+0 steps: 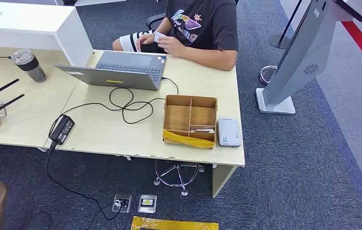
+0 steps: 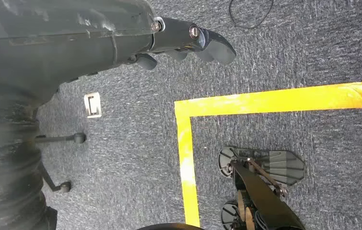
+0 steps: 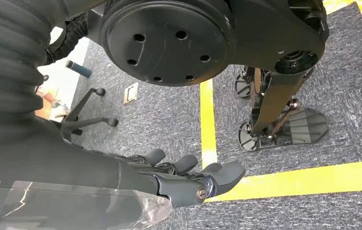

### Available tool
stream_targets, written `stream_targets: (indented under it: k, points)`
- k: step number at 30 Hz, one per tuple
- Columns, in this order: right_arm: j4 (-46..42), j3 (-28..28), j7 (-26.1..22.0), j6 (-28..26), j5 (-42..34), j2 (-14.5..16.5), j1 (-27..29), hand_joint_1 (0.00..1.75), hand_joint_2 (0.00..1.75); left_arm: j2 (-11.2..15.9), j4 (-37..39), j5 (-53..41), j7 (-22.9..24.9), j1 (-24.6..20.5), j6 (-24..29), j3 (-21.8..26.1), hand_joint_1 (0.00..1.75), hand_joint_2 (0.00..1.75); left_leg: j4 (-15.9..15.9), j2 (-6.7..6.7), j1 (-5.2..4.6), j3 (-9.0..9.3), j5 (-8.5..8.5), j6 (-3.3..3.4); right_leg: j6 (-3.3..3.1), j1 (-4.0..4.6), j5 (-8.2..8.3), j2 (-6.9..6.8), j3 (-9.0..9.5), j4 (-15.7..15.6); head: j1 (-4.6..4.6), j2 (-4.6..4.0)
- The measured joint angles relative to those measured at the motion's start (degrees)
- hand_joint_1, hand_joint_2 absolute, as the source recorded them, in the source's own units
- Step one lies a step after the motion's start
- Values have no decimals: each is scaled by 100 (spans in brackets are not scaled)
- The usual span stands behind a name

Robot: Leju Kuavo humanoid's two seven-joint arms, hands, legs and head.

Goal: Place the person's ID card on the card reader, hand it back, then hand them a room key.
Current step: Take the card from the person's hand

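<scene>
The ID card (image 1: 158, 36) sits in the person's hands (image 1: 169, 44) at the tabletop's (image 1: 102, 129) far edge, not yet offered. The card reader (image 1: 228, 132) lies just beside the divided wooden box (image 1: 190, 120), near my side for easy reach. My left hand (image 2: 188, 43) and right hand (image 3: 188, 175) hang over carpet, fingers loosely apart, holding nothing.

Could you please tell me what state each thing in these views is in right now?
Laptop: lid open, cable plugged in.
Card reader: nothing on it.
Cardboard box: open-topped, a white card in one compartment.
Card: held in the person's hands.
Tumbler: upright, lid on.
Left hand: hanging over the carpet, holding nothing.
Right hand: hanging, fingers apart, holding nothing.
</scene>
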Motion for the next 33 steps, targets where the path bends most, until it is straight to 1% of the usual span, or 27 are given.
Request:
stream_targets:
  k: [8,11,16,26,28,30,32,33]
  points:
    - [-1,0,0,0,0,0,0,0,175,0,-1,0,0,-1,0,0,0,175,0,0,0,0,0,0,0,0,0,0,0,0,0,0]
    - [-11,6,-1,-20,-1,-4,-86,0,175,1,-1,33,0,-83,2,-10,0,175,0,0,0,-3,1,0,2,0,1,0,-3,0,0,0]
    - [-32,118,-34,-219,-5,-49,-665,0,175,-16,-2,409,-79,-653,40,-93,0,175,1,0,0,8,13,6,11,0,13,-1,9,0,1,0]
    - [-37,497,-90,-744,-6,-198,-1820,0,175,-76,-14,1358,-428,-1825,210,-557,0,175,5,0,-1,7,30,5,9,-2,29,0,7,2,1,0]
    - [-43,581,-105,-840,-6,-230,-2046,0,87,-87,-16,1546,-503,-2055,246,-665,0,175,6,0,-1,7,31,5,8,-2,30,0,7,2,1,0]
    - [-58,656,-134,-922,-9,-255,-2266,0,87,-100,-28,1729,-589,-2281,279,-770,0,175,6,0,-1,7,31,6,8,-2,31,0,7,3,1,0]
    - [-83,713,-208,-983,-31,-274,-2480,87,175,-116,-46,1916,-702,-2504,307,-870,87,175,7,0,-1,7,32,5,8,-1,32,0,6,3,1,0]
    - [-98,738,-265,-1000,-56,-282,-2584,130,175,-123,-54,2006,-768,-2614,316,-916,131,175,7,0,-1,7,33,5,8,-1,33,0,6,4,1,0]
